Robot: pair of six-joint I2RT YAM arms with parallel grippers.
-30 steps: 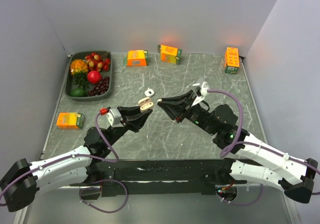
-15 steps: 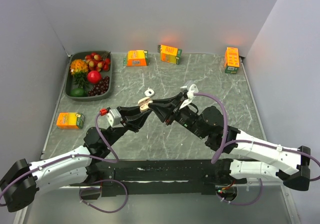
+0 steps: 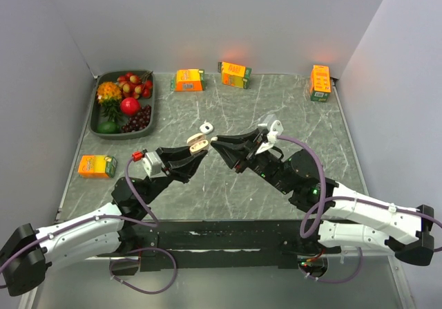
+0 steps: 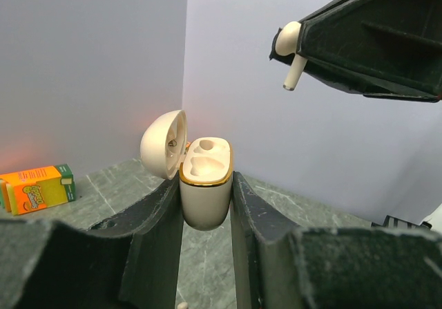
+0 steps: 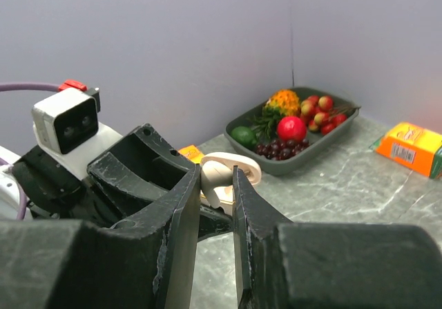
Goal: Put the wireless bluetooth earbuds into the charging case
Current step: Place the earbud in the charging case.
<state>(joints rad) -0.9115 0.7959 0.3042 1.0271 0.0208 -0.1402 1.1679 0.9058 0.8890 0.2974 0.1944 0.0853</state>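
Note:
My left gripper (image 3: 197, 147) is shut on the charging case (image 4: 205, 197), a beige case with a gold rim, held upright above the table. Its lid (image 4: 164, 144) stands open to the left and both sockets show empty. My right gripper (image 3: 215, 142) is shut on one of the wireless bluetooth earbuds (image 4: 289, 48), white with its stem pointing down. That earbud hangs above and to the right of the case, apart from it. In the right wrist view the earbud (image 5: 215, 178) sits between the fingers, with the case (image 5: 238, 168) just behind.
A small white piece (image 3: 206, 126) lies on the table just beyond the case. A grey tray (image 3: 99, 130) of fruit stands at the back left. Orange cartons sit at the back (image 3: 188, 80), (image 3: 235, 74), the back right (image 3: 320, 82) and the left (image 3: 96, 165).
My right gripper swung left with the earbud until it overlapped the case, then drew back a little to the right. The left arm shifted slightly left, still gripping the case.

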